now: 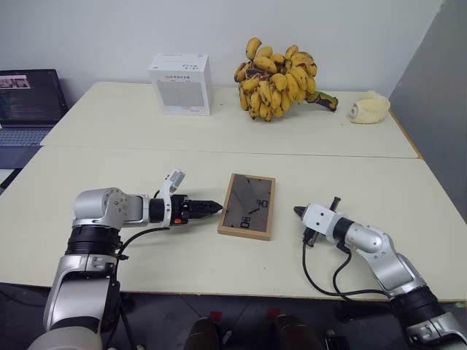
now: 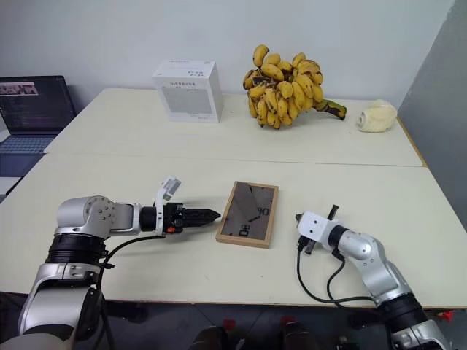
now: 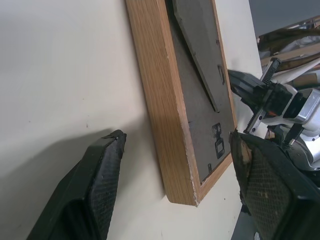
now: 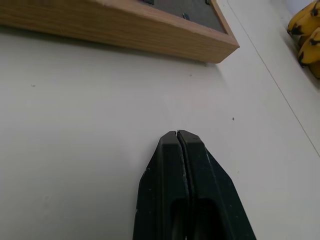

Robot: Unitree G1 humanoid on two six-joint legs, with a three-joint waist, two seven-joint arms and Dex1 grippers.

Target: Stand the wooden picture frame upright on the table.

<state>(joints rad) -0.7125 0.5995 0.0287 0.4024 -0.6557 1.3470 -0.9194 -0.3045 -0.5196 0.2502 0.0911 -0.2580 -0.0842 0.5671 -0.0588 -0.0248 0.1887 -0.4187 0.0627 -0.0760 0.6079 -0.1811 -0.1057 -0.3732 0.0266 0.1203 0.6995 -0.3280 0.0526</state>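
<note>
The wooden picture frame (image 1: 248, 205) lies flat with its back up on the table (image 1: 131, 164), near the front middle. It shows a dark grey back panel, a stand and black clips inside a light-wood rim (image 3: 162, 100). My left gripper (image 1: 214, 208) lies level just left of the frame and points at its left edge. It is open, and in the left wrist view its fingers (image 3: 102, 170) stand wide on either side of the frame's near corner. My right gripper (image 1: 299, 212) is shut and empty, a short way off the frame's right edge (image 4: 125, 30).
A white printed box (image 1: 181, 84) and a large bunch of bananas (image 1: 281, 79) stand at the back of the table. A pale peeled lump (image 1: 370, 108) lies at the back right. An open laptop (image 1: 25, 102) sits off the table's left side. A seam (image 1: 328, 155) crosses the table behind the frame.
</note>
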